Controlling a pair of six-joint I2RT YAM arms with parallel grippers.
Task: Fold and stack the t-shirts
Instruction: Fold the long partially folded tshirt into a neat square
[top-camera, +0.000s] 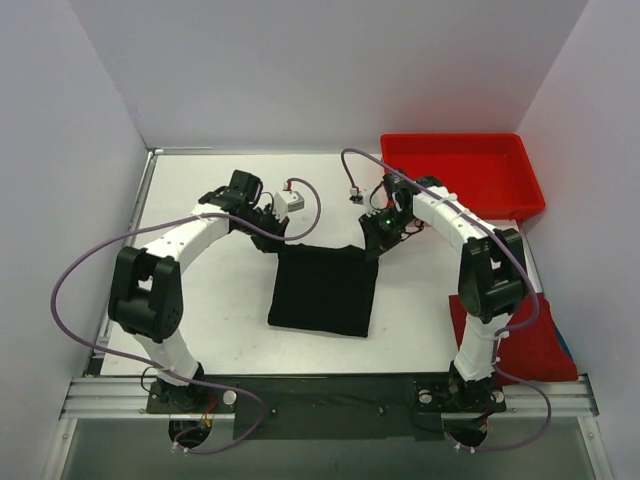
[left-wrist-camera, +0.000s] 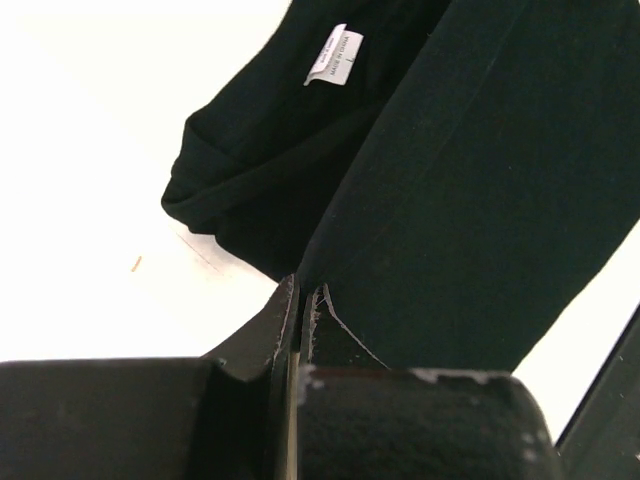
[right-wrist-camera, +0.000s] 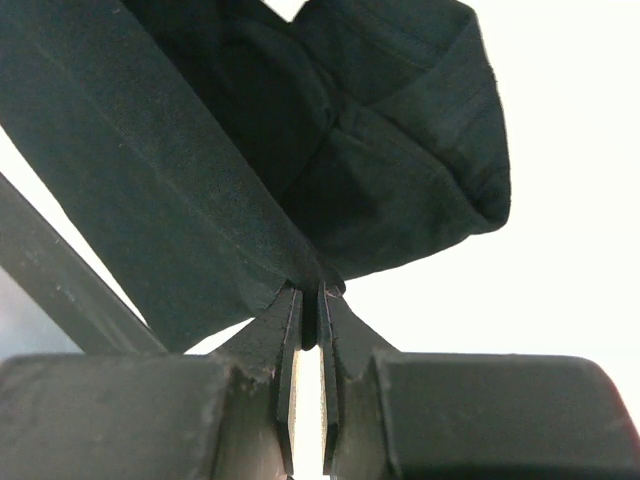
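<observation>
— Label (left-wrist-camera: 335, 55) on black t-shirt (top-camera: 322, 290), mid-table (top-camera: 220, 300): we read "MADE IN CHINA", rest too small.
— Grippers?
— We see left gripper (left-wrist-camera: 300, 300) & right gripper (right-wrist-camera: 310, 300) each pinched on a far corner. Red tray (top-camera: 465, 175) far right; red t-shirt (top-camera: 545, 350) near right, partly behind arm.

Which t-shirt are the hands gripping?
The black t-shirt: left hand and right hand pinch its far corners; the red t-shirt lies untouched.

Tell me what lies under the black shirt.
White table shows all round the black shirt. Where the left gripper and right gripper pinch its far corners, only its own folded sleeves show beneath. Anything under the flat middle is covered.
</observation>
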